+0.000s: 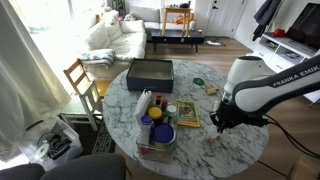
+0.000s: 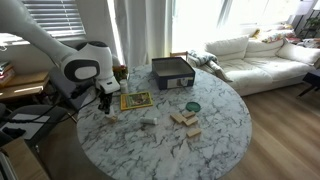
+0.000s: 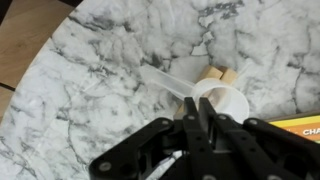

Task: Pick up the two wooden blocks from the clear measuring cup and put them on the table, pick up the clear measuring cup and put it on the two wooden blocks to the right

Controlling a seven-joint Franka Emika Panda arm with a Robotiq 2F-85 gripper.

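1. In the wrist view the two wooden blocks [image 3: 222, 75] are seen outside the clear measuring cup [image 3: 226, 103], lying on the tabletop [image 3: 90, 80] and touching the cup's far side. The unloading is judged done.
2. Whether the cup is set on the blocks or only against them cannot be told, so placing and release may be left.
3. The gripper [image 3: 199, 108] is poised at the cup's handle with the jaws close together. A pinch cannot be confirmed.
4. The round tabletop is marbled white, and a living room with a pale sofa [image 1: 115, 38] is shown behind.
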